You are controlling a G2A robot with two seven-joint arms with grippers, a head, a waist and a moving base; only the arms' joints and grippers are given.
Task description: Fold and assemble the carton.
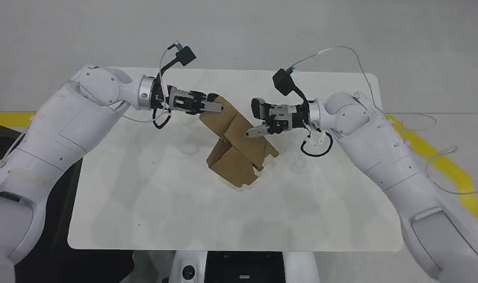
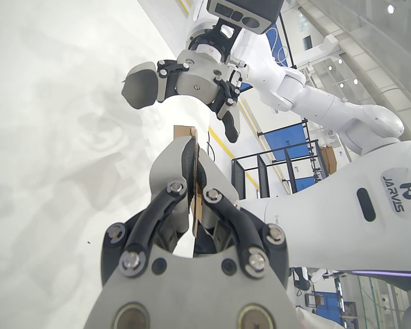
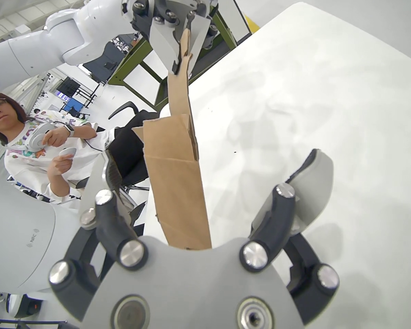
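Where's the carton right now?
Top view: the carton is centred above the table, flap pinched by the left hand, open right hand at its other side.

The carton (image 1: 237,148) is held up above mid-bench as the central obstacle, the left hand (image 1: 214,102) clamping its far flap and the right hand (image 1: 256,131), fingers spread, straddling a panel on its right side. Bare bench (image 1: 149,208) is stretching around the carton on the near, left and right sides, leaving passage for a hand.
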